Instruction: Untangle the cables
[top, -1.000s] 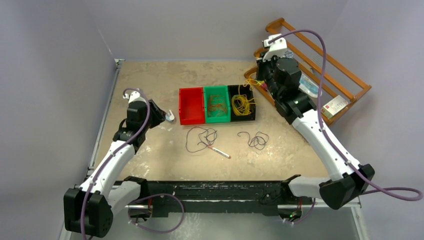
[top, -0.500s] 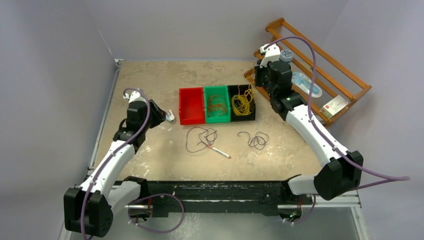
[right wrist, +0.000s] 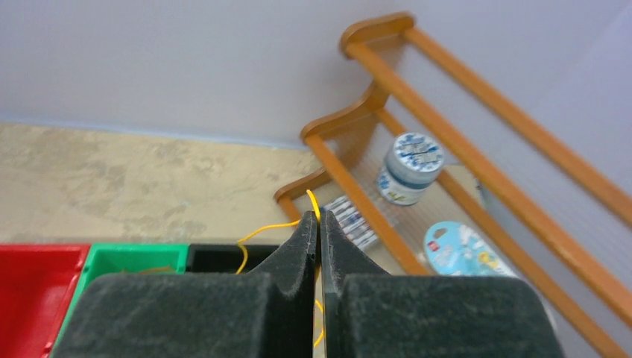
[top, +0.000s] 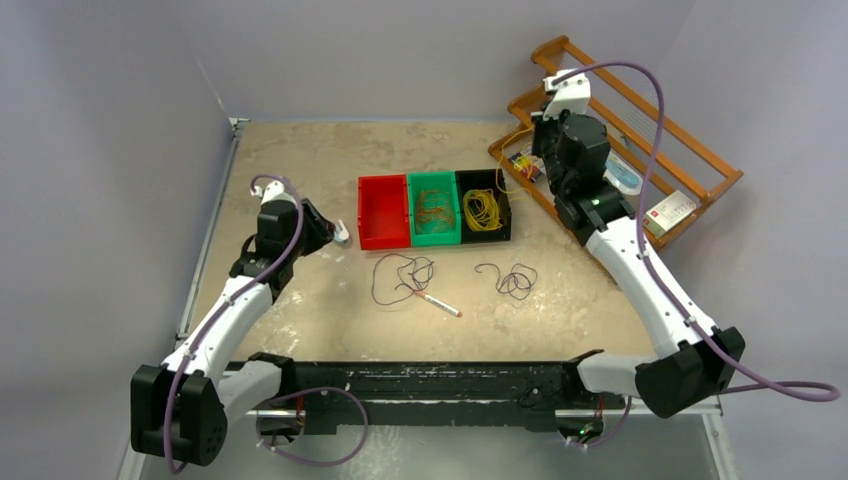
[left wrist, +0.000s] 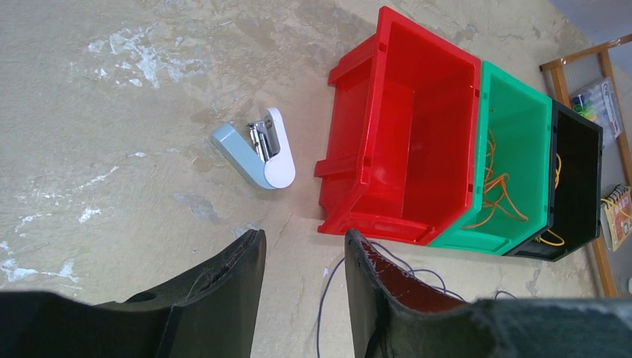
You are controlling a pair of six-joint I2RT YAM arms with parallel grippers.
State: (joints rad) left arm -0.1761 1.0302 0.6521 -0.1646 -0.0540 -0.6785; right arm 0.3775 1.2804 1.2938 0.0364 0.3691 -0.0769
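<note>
Two dark purple-black cable tangles lie on the table, one (top: 405,272) in front of the bins and one (top: 512,280) to its right. Orange-brown cables (top: 434,212) sit in the green bin (top: 434,182). A yellow cable coil (top: 483,210) fills the black bin (top: 503,202). My right gripper (right wrist: 317,224) is shut on a yellow cable strand (right wrist: 261,230), held high above the black bin's far right corner (top: 537,135). My left gripper (left wrist: 304,237) stands open and empty over the table, left of the red bin (left wrist: 402,134); a purple cable (left wrist: 322,306) lies to the gripper's right.
A small white-and-blue stapler-like object (left wrist: 257,149) lies just ahead of the left gripper. A red-tipped pen (top: 438,304) rests by the left tangle. A wooden rack (top: 640,120) with a jar (right wrist: 408,168) and packets leans at the back right.
The right arm has swung over the black bin and then lifted back to the right, drawing the yellow strand up. The left arm has barely shifted.
</note>
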